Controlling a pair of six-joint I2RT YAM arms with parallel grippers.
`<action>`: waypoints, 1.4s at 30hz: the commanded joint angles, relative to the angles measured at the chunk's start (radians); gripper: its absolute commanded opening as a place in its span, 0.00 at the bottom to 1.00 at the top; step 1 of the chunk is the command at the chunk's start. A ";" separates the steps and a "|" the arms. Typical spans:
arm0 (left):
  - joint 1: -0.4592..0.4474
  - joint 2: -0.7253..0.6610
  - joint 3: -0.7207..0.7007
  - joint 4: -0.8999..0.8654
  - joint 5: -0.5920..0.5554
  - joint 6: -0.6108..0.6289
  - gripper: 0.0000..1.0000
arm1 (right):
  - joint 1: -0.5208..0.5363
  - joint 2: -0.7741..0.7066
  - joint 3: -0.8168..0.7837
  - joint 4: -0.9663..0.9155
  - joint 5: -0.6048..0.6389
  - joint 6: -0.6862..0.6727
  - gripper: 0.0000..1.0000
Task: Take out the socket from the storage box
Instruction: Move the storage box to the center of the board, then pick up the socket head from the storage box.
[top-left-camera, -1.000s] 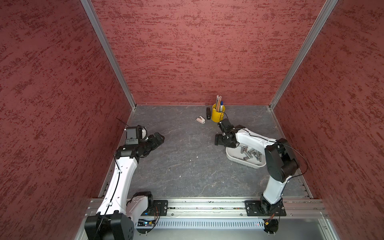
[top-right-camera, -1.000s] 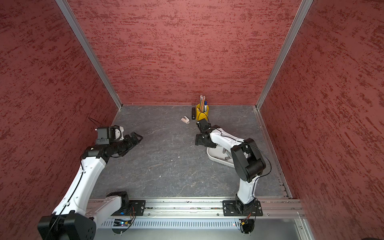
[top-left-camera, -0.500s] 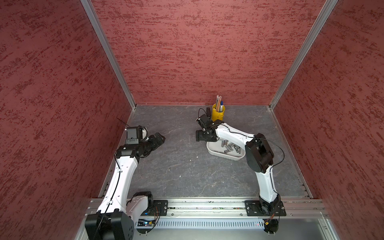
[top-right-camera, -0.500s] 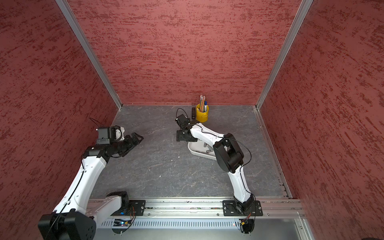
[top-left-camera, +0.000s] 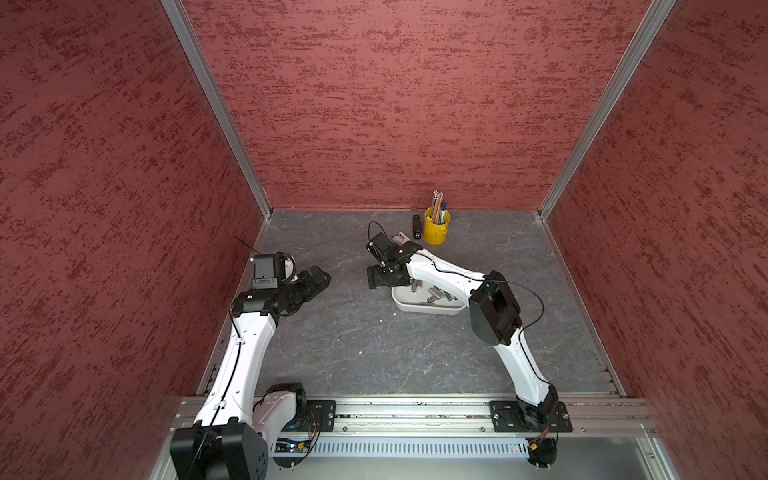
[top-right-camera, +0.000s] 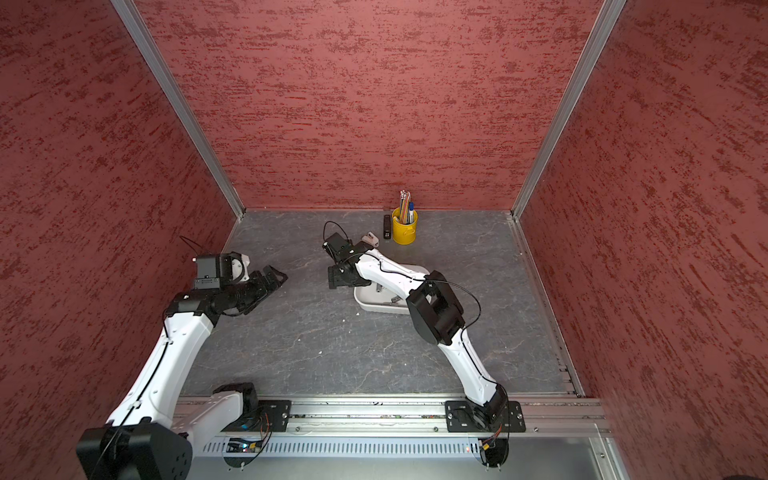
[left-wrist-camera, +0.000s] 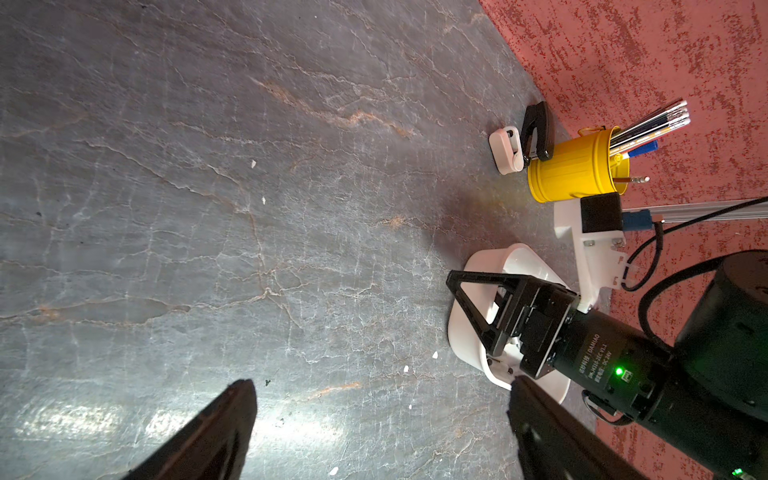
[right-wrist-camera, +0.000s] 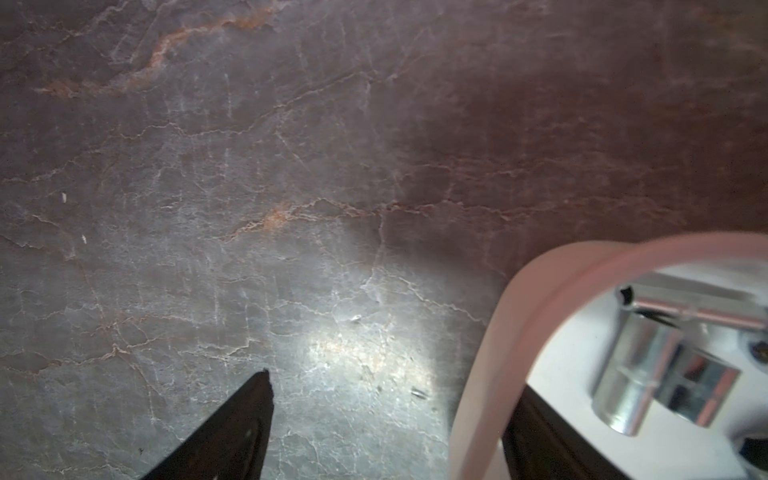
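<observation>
The right jaws stand wide open astride the end rim of the storage box (right-wrist-camera: 494, 357), gripping nothing. Inside it lies a chrome socket (right-wrist-camera: 627, 382) among others. The box rests on the counter (top-left-camera: 353, 340), near a yellow pen cup (top-left-camera: 435, 230). The left jaws gape open above the counter, well apart.

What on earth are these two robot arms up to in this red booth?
They are meant to take a socket out of the storage box, a shallow white tray on the grey table. The right gripper is at one end of the box, open, with its fingers apparently either side of the wall, gripping nothing. Several shiny metal sockets lie inside, none lifted out yet. The left gripper hangs open and empty, apart from the box. A yellow pen cup stands at the back.
</observation>
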 joint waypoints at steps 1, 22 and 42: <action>0.005 -0.002 -0.008 -0.012 -0.014 0.018 1.00 | 0.026 0.024 0.044 -0.012 -0.033 -0.011 0.86; 0.123 -0.045 -0.008 -0.015 0.059 0.009 1.00 | 0.024 -0.045 0.113 -0.105 0.069 -0.129 0.86; -0.044 -0.029 0.049 -0.104 0.062 0.134 0.88 | -0.171 -0.229 -0.228 -0.074 0.088 -0.278 0.65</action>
